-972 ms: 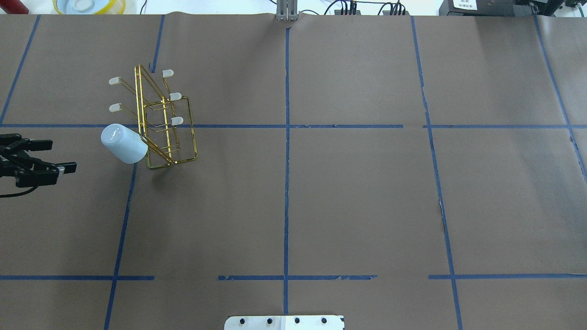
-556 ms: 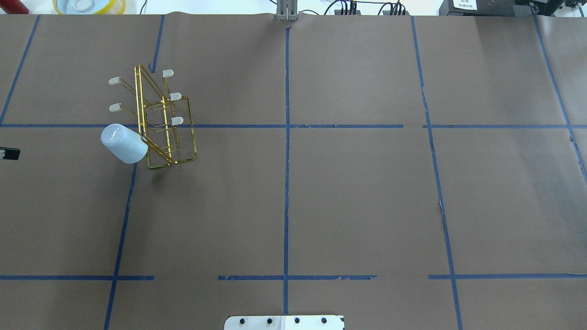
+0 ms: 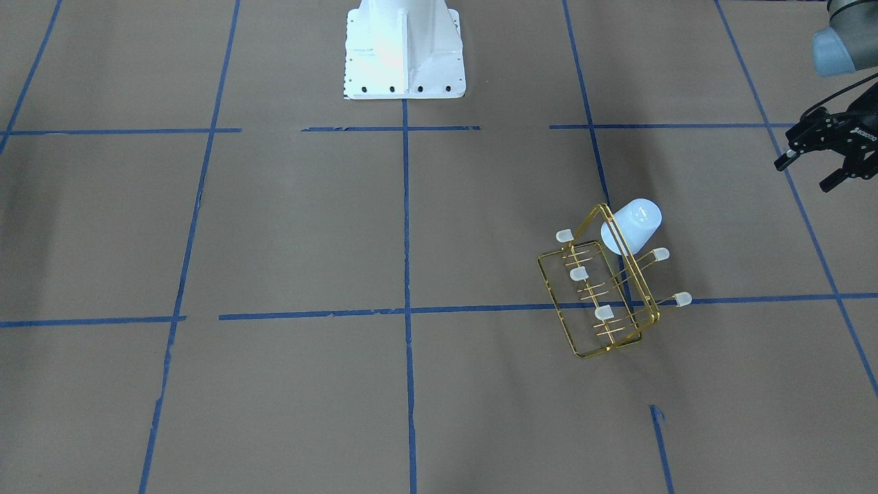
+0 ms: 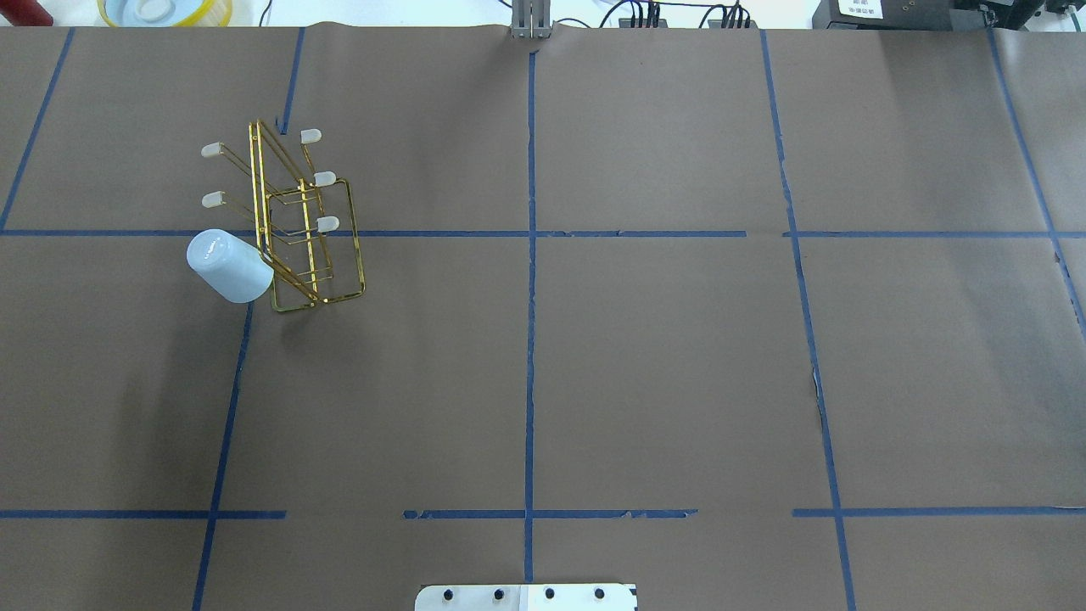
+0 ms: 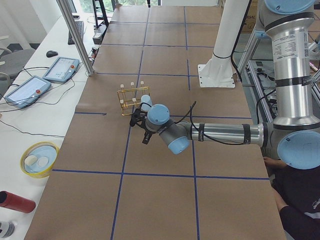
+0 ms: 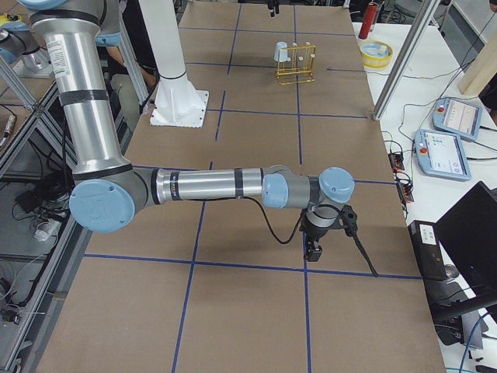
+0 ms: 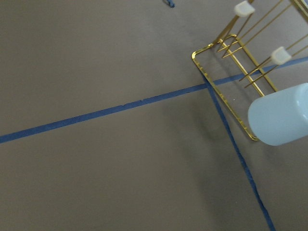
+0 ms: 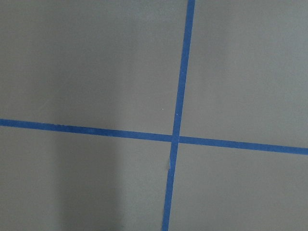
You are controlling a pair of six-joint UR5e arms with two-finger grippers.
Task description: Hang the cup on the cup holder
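Observation:
The pale blue cup (image 4: pixel 227 266) sits tilted, bottom outward, over the nearest left prong of the gold wire cup holder (image 4: pixel 316 240). The other prongs show bare whitish caps. Both also show in the front view, the cup (image 3: pixel 632 225) on the holder (image 3: pixel 603 302), and in the left wrist view, the cup (image 7: pixel 281 115) beside the holder's base frame (image 7: pixel 226 106). My left gripper (image 3: pixel 804 173) is open and empty, well off to the left of the cup; it is out of the overhead view. My right gripper (image 6: pixel 314 249) shows only in the right side view, far from the holder; it is open.
The brown paper table carries blue tape lines. The robot's white base plate (image 4: pixel 526 596) is at the near edge. A yellow-rimmed bowl (image 4: pixel 165 10) and a metal post (image 4: pixel 531 21) stand at the far edge. Tablets (image 5: pixel 60 69) lie beyond the table.
My open left gripper has drawn back to the left and left the overhead view. The cup and the holder have not moved.

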